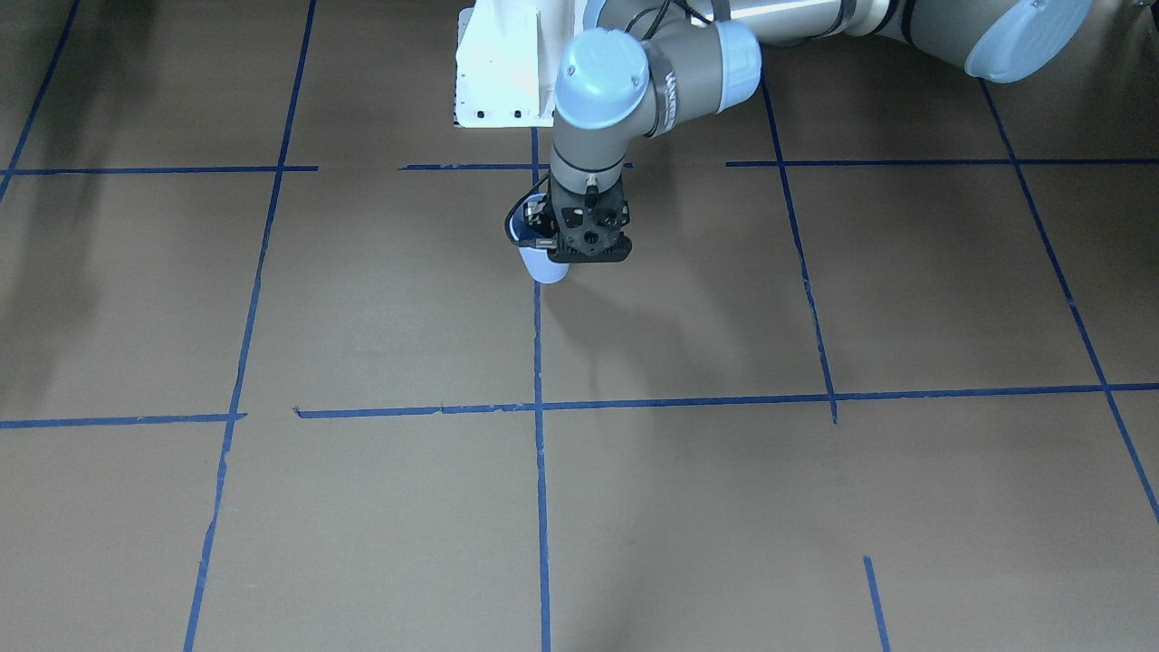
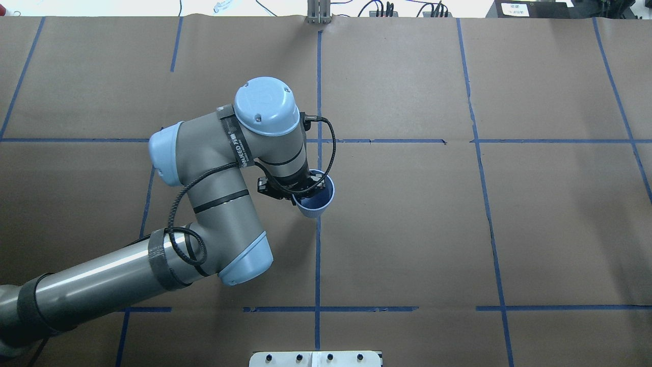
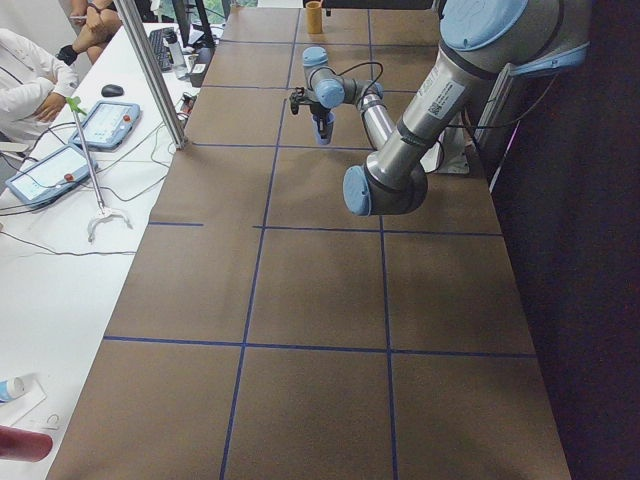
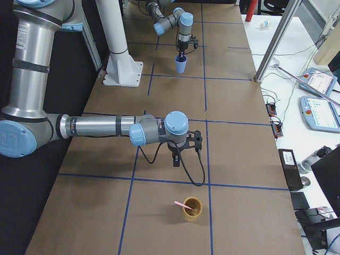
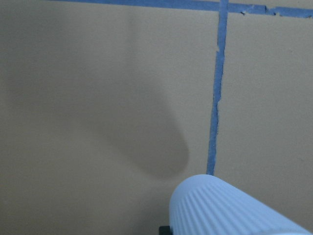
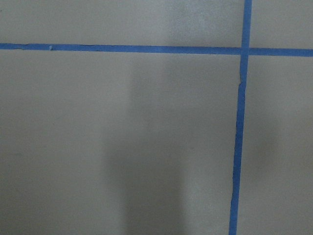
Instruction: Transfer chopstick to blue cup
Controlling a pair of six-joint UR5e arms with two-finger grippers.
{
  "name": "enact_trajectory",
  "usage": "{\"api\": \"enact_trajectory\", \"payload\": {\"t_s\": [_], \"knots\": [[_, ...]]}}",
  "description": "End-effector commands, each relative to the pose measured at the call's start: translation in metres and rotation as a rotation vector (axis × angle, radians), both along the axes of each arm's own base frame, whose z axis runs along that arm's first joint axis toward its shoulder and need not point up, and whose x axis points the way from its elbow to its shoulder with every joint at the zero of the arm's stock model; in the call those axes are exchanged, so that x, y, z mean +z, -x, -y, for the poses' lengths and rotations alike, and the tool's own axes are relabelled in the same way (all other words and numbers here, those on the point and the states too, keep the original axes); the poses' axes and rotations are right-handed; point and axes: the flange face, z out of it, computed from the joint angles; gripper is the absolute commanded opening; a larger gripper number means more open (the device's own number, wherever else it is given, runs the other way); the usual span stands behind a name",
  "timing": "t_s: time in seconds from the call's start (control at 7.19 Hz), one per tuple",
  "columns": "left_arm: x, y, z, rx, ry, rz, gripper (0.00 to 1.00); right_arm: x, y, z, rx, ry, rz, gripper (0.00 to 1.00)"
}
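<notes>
My left fingers [image 2: 299, 192] clamped on blue cup [image 2: 317, 206] rim; right fingers [image 4: 175, 159] hung over bench [image 2: 458, 229], couldn't tell how open.

Illumination is even, diffuse and moderately bright from overhead; the matte brown table [image 2: 560, 229] carries faint, soft-edged shadows near the left arm [image 1: 670, 81]. Both wrist views are dimmer and soft, each with a blurred shadow on the paper; the blue cup [image 5: 230, 208] is out of focus in the left one. Side views go near black along the robot's side.
</notes>
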Motion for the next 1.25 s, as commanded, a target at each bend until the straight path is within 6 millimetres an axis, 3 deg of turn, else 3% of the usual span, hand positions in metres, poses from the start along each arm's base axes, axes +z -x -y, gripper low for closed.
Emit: {"api": "enact_trajectory", "payload": {"t_s": [0.0, 0.83, 0.97, 1.11], "knots": [[0.009, -0.025, -0.007, 0.024, 0.002, 0.005, 0.0, 0.0, 0.001, 0.0, -0.001, 0.0, 0.001, 1.0], [0.017, -0.037, -0.008, 0.033, -0.008, -0.013, 0.03, -0.001, 0.005, 0.0, -0.012, 0.002, 0.016, 1.0], [0.016, -0.037, -0.008, 0.034, -0.01, -0.014, 0.27, -0.001, 0.005, 0.0, -0.012, 0.002, 0.016, 1.0], [0.019, -0.037, -0.008, 0.032, -0.007, -0.008, 0.93, -0.001, 0.005, 0.0, -0.013, 0.001, 0.016, 1.0]]}}
